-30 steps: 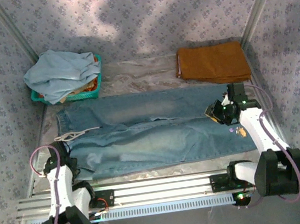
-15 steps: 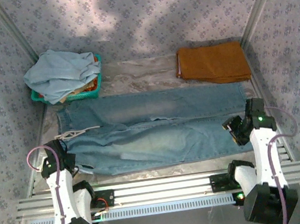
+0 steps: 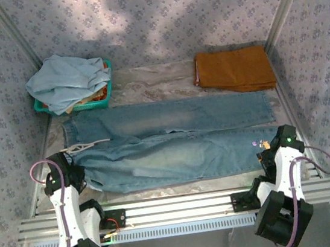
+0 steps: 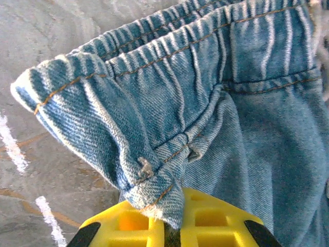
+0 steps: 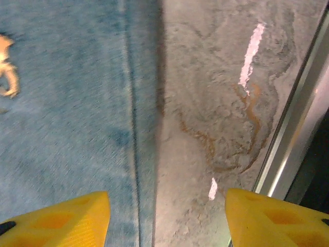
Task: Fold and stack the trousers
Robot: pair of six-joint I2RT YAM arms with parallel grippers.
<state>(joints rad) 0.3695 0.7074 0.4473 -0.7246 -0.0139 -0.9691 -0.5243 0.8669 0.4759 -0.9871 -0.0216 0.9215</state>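
My left gripper (image 4: 172, 231) is clamped on a thin pinch of waistband (image 4: 169, 67). The jeans (image 3: 173, 140) lie flat across the table (image 5: 216, 103), legs running right. With so little denim in the jaws, I judge a lift could pull it free. My right gripper (image 5: 165, 216) is spread wide over the near leg's long side edge, holding nothing, and might close on bare table. The metal rail (image 5: 288, 149) crowds it just beside, and the open room lies farther back, toward the folded orange trousers (image 3: 234, 70).

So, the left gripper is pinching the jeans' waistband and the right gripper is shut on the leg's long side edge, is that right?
Not quite. The right gripper is open, its jaws spread wide over the leg's long side edge, as the right wrist view shows. The left gripper is indeed pinching the jeans by the waistband.
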